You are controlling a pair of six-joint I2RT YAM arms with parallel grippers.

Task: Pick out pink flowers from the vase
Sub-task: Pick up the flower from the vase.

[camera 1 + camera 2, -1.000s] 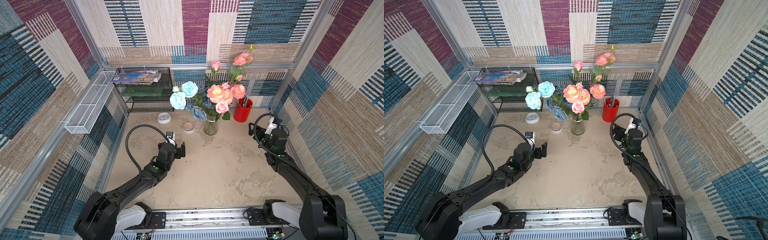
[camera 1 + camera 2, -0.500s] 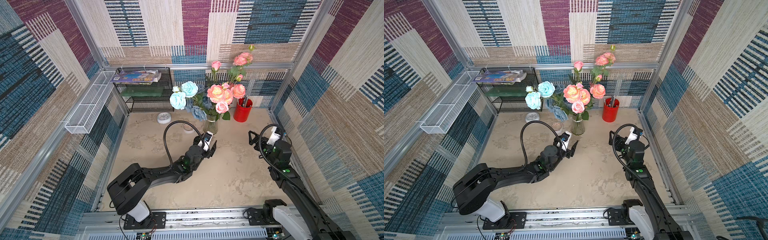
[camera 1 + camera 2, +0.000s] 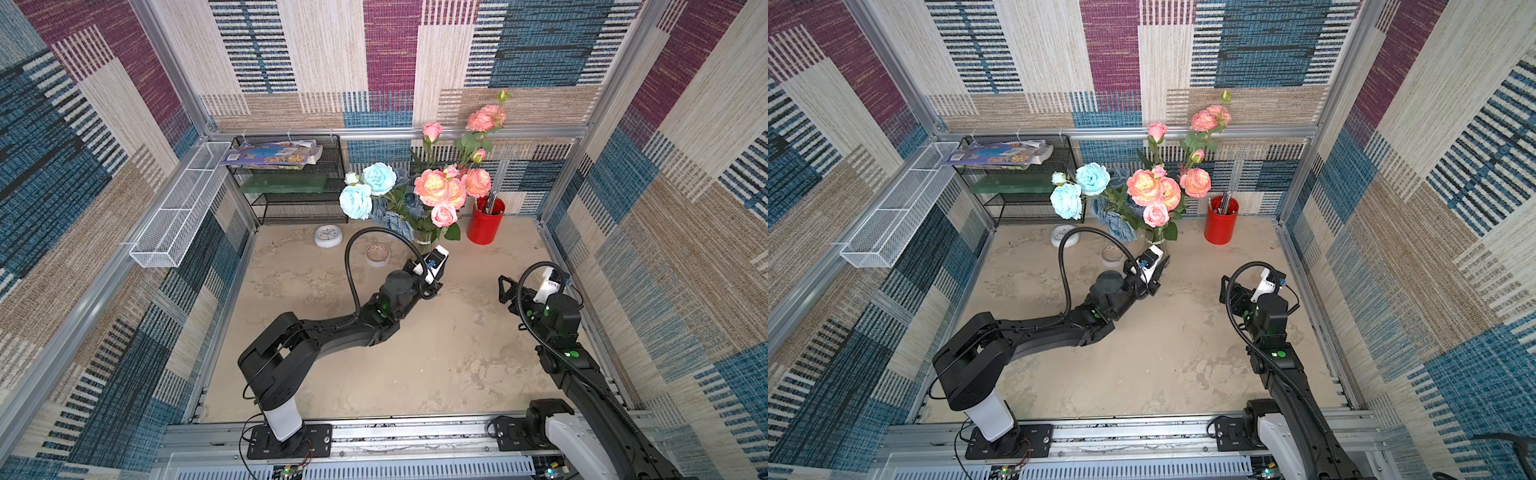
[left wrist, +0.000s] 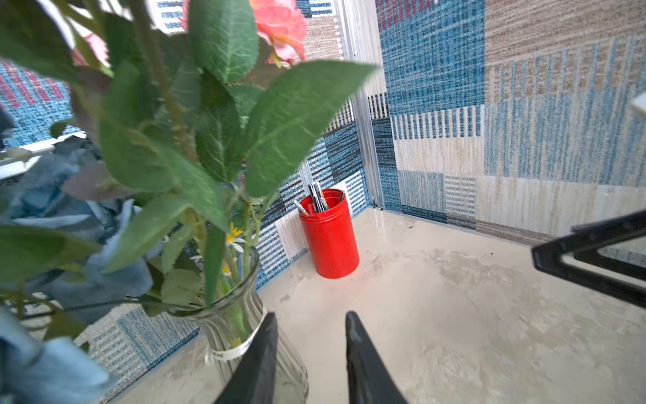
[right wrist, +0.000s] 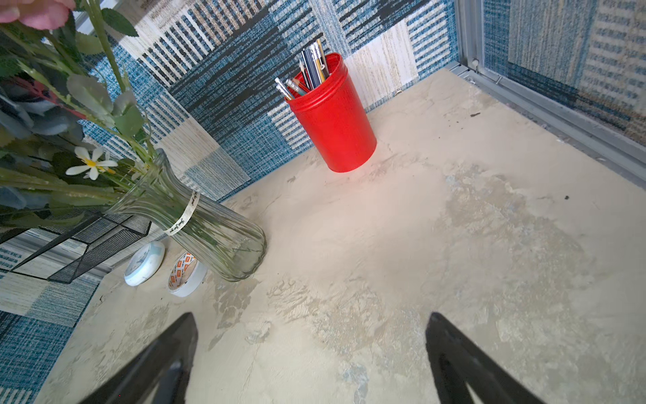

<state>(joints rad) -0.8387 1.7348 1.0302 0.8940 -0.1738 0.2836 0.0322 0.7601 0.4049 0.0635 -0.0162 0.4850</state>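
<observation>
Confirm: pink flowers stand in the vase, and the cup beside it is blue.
Wrong colour: the cup is red, as the right wrist view shows. The pink flowers do stand in the vase beside it.

The flowers (image 3: 432, 189) are pink, the vase (image 5: 209, 238) greenish, the cup (image 3: 484, 226) red.

The vase (image 5: 209, 238) is clear ribbed glass, the pen cup (image 5: 335, 119) glossy red, the tabletop (image 5: 454, 245) matt and mottled, the shelf (image 3: 303, 212) black metal mesh.
</observation>
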